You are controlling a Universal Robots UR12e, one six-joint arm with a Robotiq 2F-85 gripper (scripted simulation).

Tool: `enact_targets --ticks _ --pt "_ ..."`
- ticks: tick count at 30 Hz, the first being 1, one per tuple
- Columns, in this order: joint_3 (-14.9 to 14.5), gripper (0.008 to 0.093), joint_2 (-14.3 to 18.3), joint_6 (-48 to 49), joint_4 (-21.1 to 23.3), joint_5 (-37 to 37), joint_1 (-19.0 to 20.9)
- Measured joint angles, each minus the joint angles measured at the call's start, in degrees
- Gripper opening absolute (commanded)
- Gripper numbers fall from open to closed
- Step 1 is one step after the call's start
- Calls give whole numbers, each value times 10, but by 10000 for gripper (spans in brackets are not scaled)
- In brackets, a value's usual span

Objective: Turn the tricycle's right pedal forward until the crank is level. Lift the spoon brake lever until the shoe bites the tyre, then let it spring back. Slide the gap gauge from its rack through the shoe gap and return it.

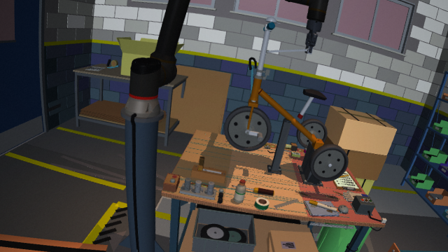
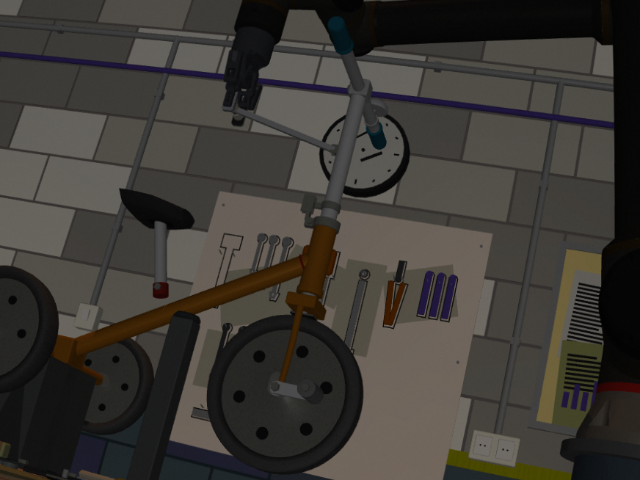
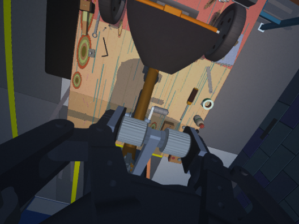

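Observation:
The brake shoe above the front tyre is hidden behind the fork and head tube, so I cannot tell how it sits on the tyre. The orange tricycle (image 1: pixel 280 119) hangs in a stand over the bench. Its thin grey spoon brake lever (image 2: pixel 282 126) reaches back from the steering column and rises toward its free end. My gripper (image 3: pixel 155 138) is closed on the ribbed grip (image 3: pixel 154 140) at that end, one finger pad on each end face. The front-wheel crank (image 2: pixel 292 388) lies about level. The gap gauge lies in its wooden rack (image 1: pixel 209 172) on the bench.
A large cardboard box (image 1: pixel 360 140) stands right of the rear wheels. The bench (image 1: pixel 273 185) carries a bottle (image 1: pixel 239 190), tape roll (image 1: pixel 261 203), screwdriver (image 1: pixel 260 191) and small tools. My own mast (image 1: pixel 141 157) stands left of the bench. Shelving (image 1: pixel 434 157) runs along the right.

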State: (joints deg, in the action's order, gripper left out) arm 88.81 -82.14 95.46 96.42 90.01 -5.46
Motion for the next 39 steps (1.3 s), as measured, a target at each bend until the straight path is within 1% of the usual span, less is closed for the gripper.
enact_targets --ticks 27,39 --pt "0 80 0 0 0 0 0" --pt "0 315 0 0 0 0 0"
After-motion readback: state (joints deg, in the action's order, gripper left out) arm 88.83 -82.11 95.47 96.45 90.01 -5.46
